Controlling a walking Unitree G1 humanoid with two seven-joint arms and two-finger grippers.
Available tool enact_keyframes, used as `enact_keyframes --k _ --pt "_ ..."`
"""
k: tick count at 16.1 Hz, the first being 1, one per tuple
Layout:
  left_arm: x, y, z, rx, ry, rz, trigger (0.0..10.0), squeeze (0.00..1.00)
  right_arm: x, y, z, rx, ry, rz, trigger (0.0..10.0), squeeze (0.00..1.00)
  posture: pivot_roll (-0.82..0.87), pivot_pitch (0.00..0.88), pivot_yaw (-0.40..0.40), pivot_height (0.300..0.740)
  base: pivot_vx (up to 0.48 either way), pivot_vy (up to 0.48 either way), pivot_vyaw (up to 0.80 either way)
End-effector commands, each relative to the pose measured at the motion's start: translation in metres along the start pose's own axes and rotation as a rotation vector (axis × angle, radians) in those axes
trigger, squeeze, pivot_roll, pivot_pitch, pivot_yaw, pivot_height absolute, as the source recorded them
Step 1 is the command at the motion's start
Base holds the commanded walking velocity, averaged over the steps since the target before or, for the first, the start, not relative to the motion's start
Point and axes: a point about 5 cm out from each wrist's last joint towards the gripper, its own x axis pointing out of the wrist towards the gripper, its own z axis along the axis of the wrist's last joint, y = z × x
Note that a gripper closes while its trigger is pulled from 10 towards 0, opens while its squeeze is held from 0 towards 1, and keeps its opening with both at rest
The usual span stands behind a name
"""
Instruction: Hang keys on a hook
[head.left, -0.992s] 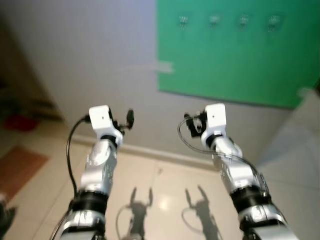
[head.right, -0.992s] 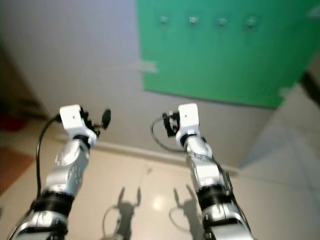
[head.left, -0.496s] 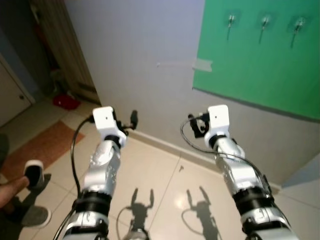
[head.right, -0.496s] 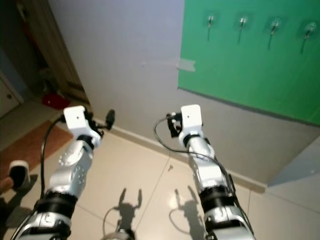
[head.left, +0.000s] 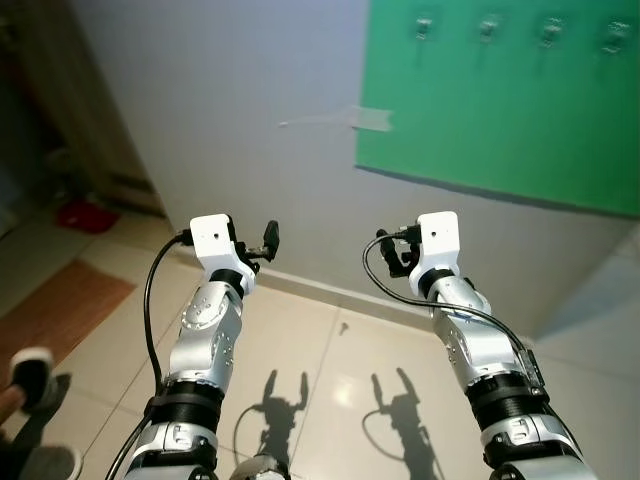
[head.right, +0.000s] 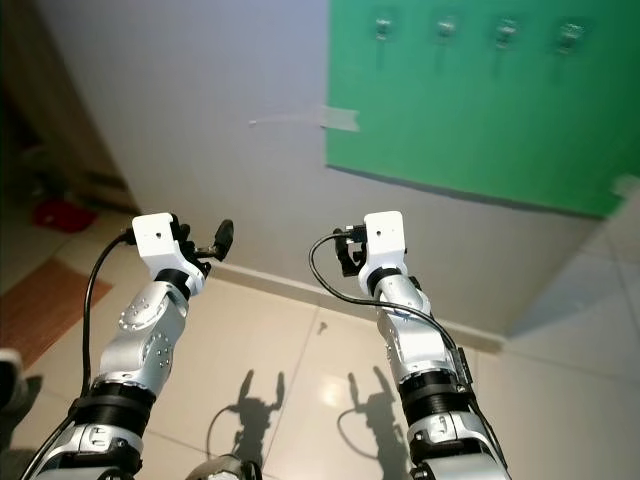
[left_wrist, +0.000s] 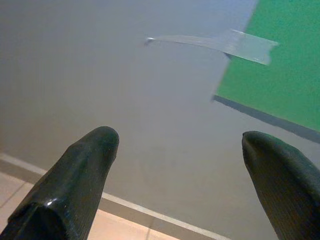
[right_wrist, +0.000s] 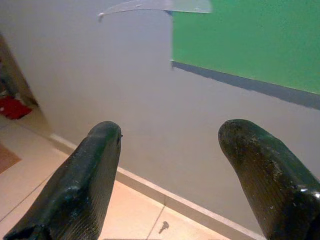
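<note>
A green panel (head.left: 500, 110) is fixed to the grey wall ahead, with several small hooks (head.left: 488, 28) in a row near its top. Both arms are raised in front of me, well below the hooks. My left gripper (left_wrist: 180, 137) is open, facing the wall with nothing between its fingers. My right gripper (right_wrist: 172, 127) is open too and holds nothing. A tiny dark object (right_wrist: 163, 227) lies on the floor tile by the baseboard; I cannot tell what it is.
A strip of tape (head.left: 360, 118) sticks to the wall left of the panel. At the left are a brown mat (head.left: 60, 310), a red item (head.left: 85, 215) by a wooden frame, and a person's shoe (head.left: 30, 368).
The whole view has swung as the camera moved, so the panel and hooks sit differently in the picture. Both arms keep the same raised pose with their grippers open.
</note>
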Motion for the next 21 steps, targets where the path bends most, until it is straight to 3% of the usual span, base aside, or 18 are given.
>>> enact_keyframes --k 1,17,21 --pt "0.0034 -0.0044 0.0007 0.002 0.014 -0.029 10.0 0.00 0.0018 0.0000 0.0043 0.018 -0.008 0.003 10.0 0.00 -0.07 0.000 0.033 0.740 0.000 0.000 -0.76" --pt "0.0061 -0.0006 -0.0016 0.018 0.034 -0.024 10.0 0.00 0.0012 -0.0028 -0.0035 0.008 0.006 -0.012 10.0 0.00 -0.07 0.000 0.037 0.740 0.000 0.000 -0.77" --pt "0.0064 -0.0002 -0.0011 0.019 0.033 -0.023 10.0 0.00 0.0010 -0.0041 -0.0019 0.018 -0.016 -0.023 10.0 0.00 -0.07 0.000 0.041 0.740 0.000 0.000 0.00"
